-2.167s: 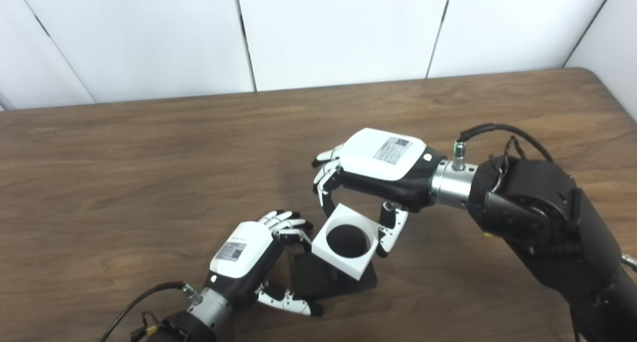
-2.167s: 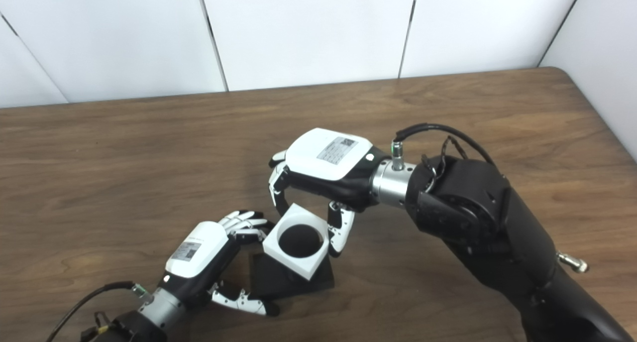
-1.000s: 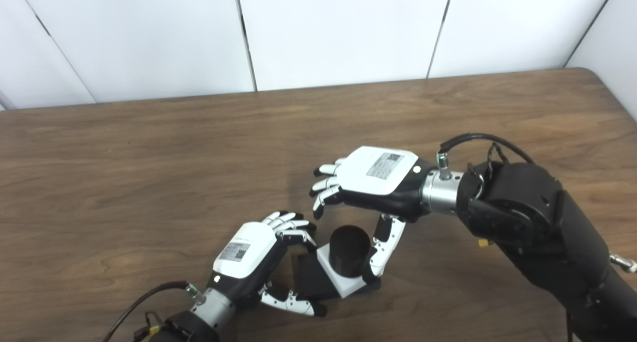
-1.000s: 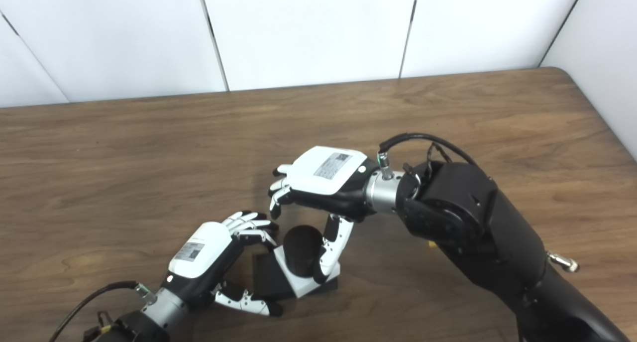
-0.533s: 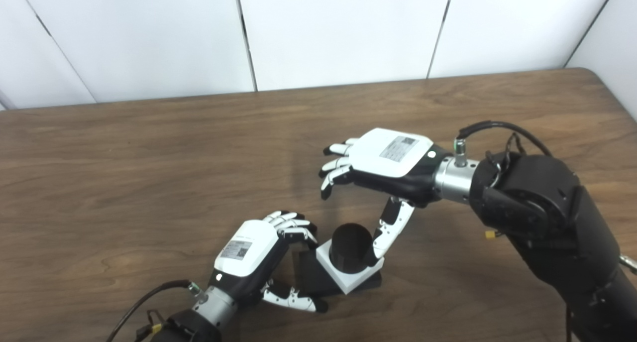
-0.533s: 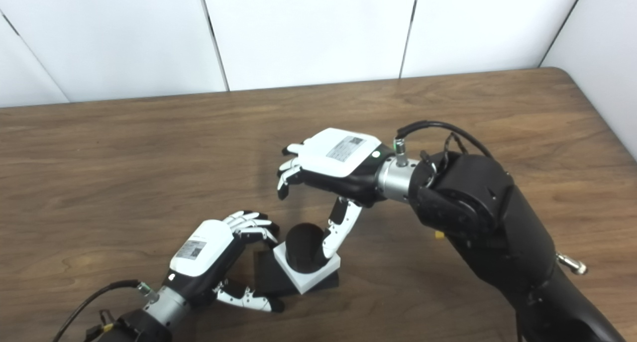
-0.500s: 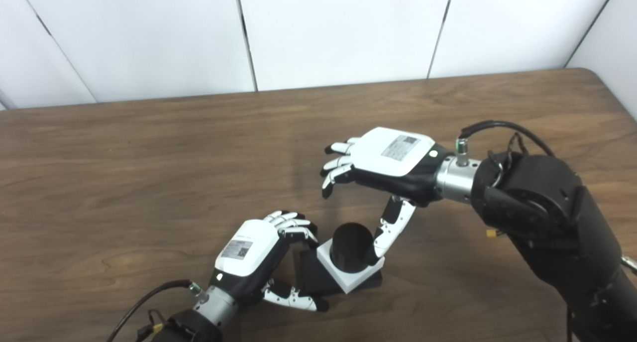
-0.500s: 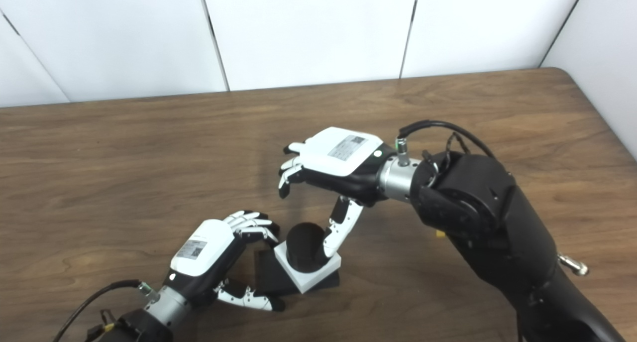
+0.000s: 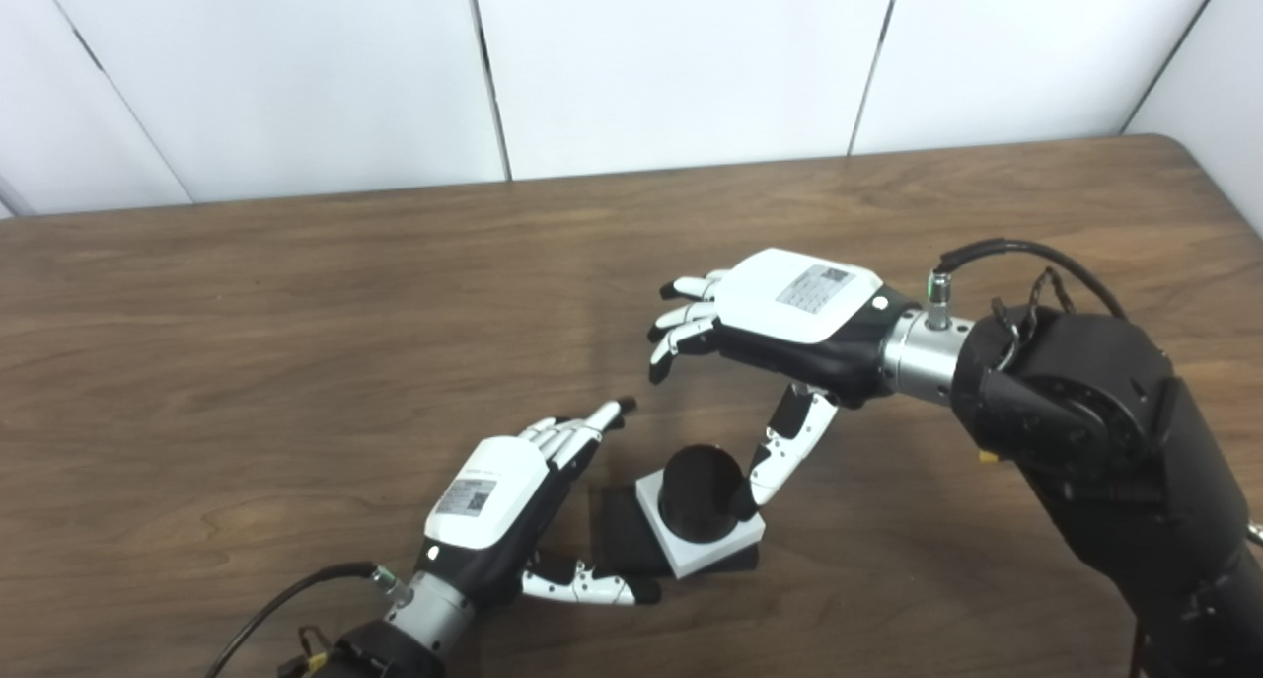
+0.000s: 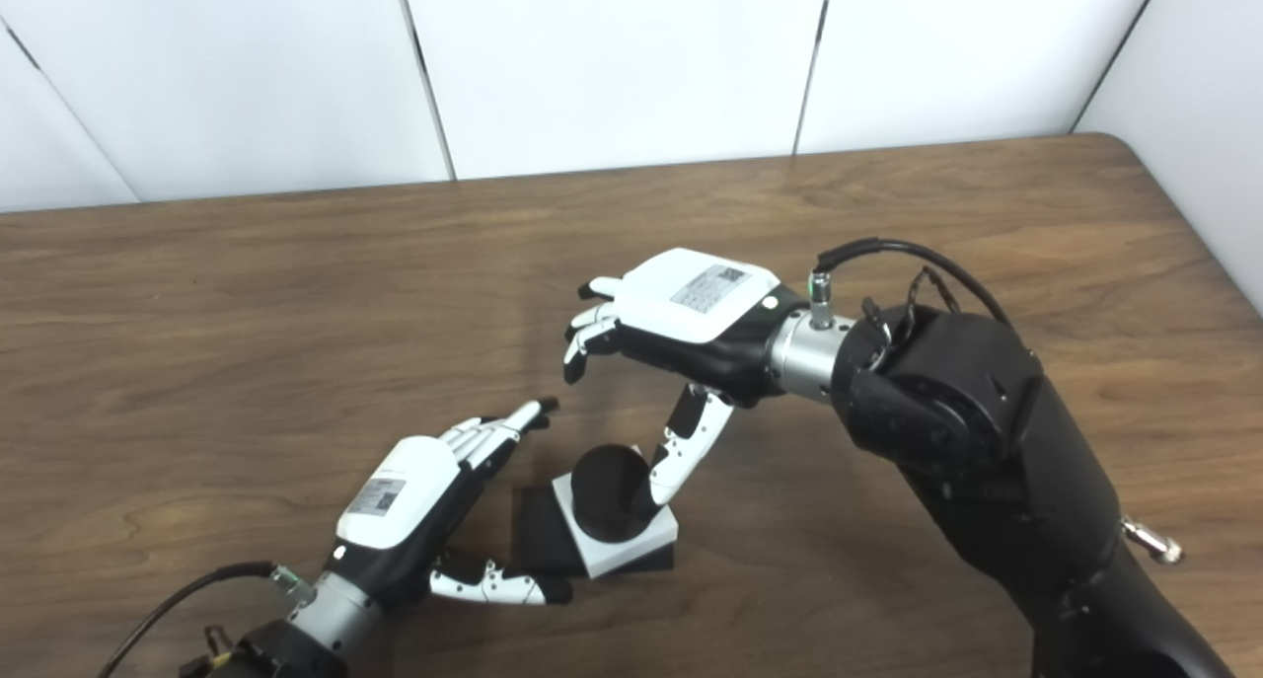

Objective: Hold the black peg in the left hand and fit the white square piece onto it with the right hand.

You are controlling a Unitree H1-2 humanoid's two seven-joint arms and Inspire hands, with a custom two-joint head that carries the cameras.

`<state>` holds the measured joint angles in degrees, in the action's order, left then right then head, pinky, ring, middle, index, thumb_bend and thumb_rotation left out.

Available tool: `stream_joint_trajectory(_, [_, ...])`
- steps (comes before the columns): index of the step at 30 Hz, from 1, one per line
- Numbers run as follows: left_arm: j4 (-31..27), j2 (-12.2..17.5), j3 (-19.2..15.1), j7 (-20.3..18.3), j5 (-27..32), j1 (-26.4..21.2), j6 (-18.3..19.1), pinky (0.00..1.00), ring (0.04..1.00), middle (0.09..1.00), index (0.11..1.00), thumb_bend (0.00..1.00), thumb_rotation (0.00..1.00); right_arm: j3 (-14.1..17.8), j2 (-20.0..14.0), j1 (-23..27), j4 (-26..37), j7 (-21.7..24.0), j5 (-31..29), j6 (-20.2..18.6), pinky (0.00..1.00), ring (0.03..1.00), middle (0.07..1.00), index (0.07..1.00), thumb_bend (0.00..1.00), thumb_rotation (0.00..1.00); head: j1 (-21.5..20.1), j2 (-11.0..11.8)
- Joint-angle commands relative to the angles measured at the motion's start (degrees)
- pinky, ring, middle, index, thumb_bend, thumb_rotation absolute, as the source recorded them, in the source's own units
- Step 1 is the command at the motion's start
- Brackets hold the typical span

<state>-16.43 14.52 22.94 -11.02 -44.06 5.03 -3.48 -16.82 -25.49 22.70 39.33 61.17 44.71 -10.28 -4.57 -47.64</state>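
Note:
The black peg [image 9: 699, 490] stands upright on its flat black base [image 9: 625, 540] on the table. The white square piece [image 9: 703, 546] sits around the peg, low on the base. My left hand [image 9: 503, 500] is open just left of the base, fingers stretched out flat, thumb near the base's front edge. My right hand [image 9: 780, 318] is open and hovers above and behind the peg, fingers spread; its thumb hangs down close to the peg's right side. Neither hand holds anything.
The brown wooden table [image 9: 296, 313] ends at a white panelled wall behind and at a rounded corner at the far right [image 9: 1174, 150]. My right forearm [image 9: 1105, 451] fills the lower right.
The right hand lowered the white piece over the peg, let go and rose back to the right. The left hand's curled fingers straightened, releasing the base. The assembly now rests flatter on the table.

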Motion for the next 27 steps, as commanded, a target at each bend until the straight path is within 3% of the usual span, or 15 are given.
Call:
stream_joint_trajectory(1, [0.2, 0.3, -1.1, 0.3, 0.7, 0.0, 0.2, 0.9, 0.873, 0.9, 0.999, 1.0, 0.51, 0.7, 0.4, 2.4, 0.3, -2.2, 0.5, 0.1, 0.94, 0.976, 0.886, 0.763, 1.0, 0.54, 0.1, 0.1])
stream_joint_trajectory(7, [-1.3, -0.1, -3.6, -0.5, 4.8, 0.5, 0.8, 0.92, 0.872, 0.894, 1.0, 1.0, 0.52, 1.3, 0.6, 2.5, -1.0, -2.7, -0.8, -0.8, 0.94, 0.97, 0.881, 0.774, 1.0, 0.55, 0.8, 0.5])
stream_joint_trajectory(11, [-5.5, 0.4, -7.4, -2.0, 9.7, 2.2, 3.8, 0.82, 0.854, 0.892, 1.0, 1.0, 0.57, 4.0, 0.1, 2.4, -2.2, -1.0, -5.3, -7.3, 0.96, 0.991, 0.902, 0.827, 1.0, 0.56, 1.1, 0.8])
stream_joint_trajectory(12, [-6.4, 0.5, -8.7, -2.4, 11.8, 2.7, 4.6, 0.79, 0.85, 0.893, 1.0, 1.0, 0.58, 5.0, -0.4, 2.4, -2.6, -0.2, -7.7, -9.5, 0.96, 0.996, 0.916, 0.848, 1.0, 0.59, 1.1, 0.9])
stream_joint_trajectory(14, [-8.4, 1.0, -11.4, -3.2, 16.0, 3.8, 6.2, 0.75, 0.848, 0.902, 1.0, 1.0, 0.59, 7.2, -1.7, 1.8, -3.4, 0.7, -12.4, -13.4, 0.95, 1.0, 0.945, 0.903, 0.99, 0.82, 1.0, 1.1])
stream_joint_trajectory(15, [-9.2, 1.3, -12.8, -3.6, 18.8, 4.4, 6.8, 0.78, 0.871, 0.915, 1.0, 1.0, 0.6, 8.1, -2.4, 1.3, -3.7, 0.5, -13.9, -14.9, 0.9, 0.999, 0.949, 0.919, 0.96, 0.93, 1.0, 1.2])
stream_joint_trajectory(16, [-9.8, 1.4, -14.3, -4.0, 22.3, 4.9, 7.1, 0.84, 0.904, 0.93, 1.0, 1.0, 0.59, 9.0, -2.8, 0.4, -3.8, -0.2, -14.9, -15.7, 0.87, 0.992, 0.946, 0.926, 0.93, 0.96, 1.0, 1.3])
stream_joint_trajectory(17, [-10.1, 1.2, -16.0, -4.0, 26.3, 5.4, 7.4, 0.9, 0.943, 0.945, 1.0, 1.0, 0.56, 10.2, -2.8, -0.6, -4.1, -1.0, -15.9, -16.3, 0.84, 0.976, 0.938, 0.929, 0.87, 0.98, 1.0, 1.4])
stream_joint_trajectory(19, [-10.2, 0.7, -19.1, -3.4, 32.7, 6.5, 6.8, 0.91, 0.964, 0.952, 1.0, 1.0, 0.57, 13.7, -1.5, -3.5, -4.9, -3.6, -17.6, -16.6, 0.84, 0.958, 0.931, 0.927, 0.79, 1.0, 1.2, 1.6])
stream_joint_trajectory(22, [-8.9, -0.5, -23.4, -1.1, 38.4, 7.7, 4.7, 0.9, 0.955, 0.961, 1.0, 0.92, 0.75, 18.6, 1.7, -8.7, -6.2, -9.8, -19.3, -16.6, 0.86, 0.936, 0.936, 0.929, 0.68, 1.0, 1.6, 1.8])
stream_joint_trajectory(25, [-7.3, -4.8, -27.4, 2.4, 44.7, 8.1, 4.7, 0.94, 0.969, 0.976, 0.993, 0.82, 0.83, 21.5, 5.2, -14.1, -7.7, -18.0, -21.6, -15.4, 0.92, 0.947, 0.948, 0.937, 0.6, 1.0, 1.5, 2.0])
stream_joint_trajectory(27, [-7.3, -7.5, -29.2, 4.6, 46.3, 8.5, 5.4, 0.98, 0.984, 0.984, 0.989, 0.78, 0.89, 22.8, 7.1, -17.1, -9.0, -22.9, -23.7, -12.6, 0.92, 0.949, 0.952, 0.944, 0.58, 1.0, 1.2, 2.1])
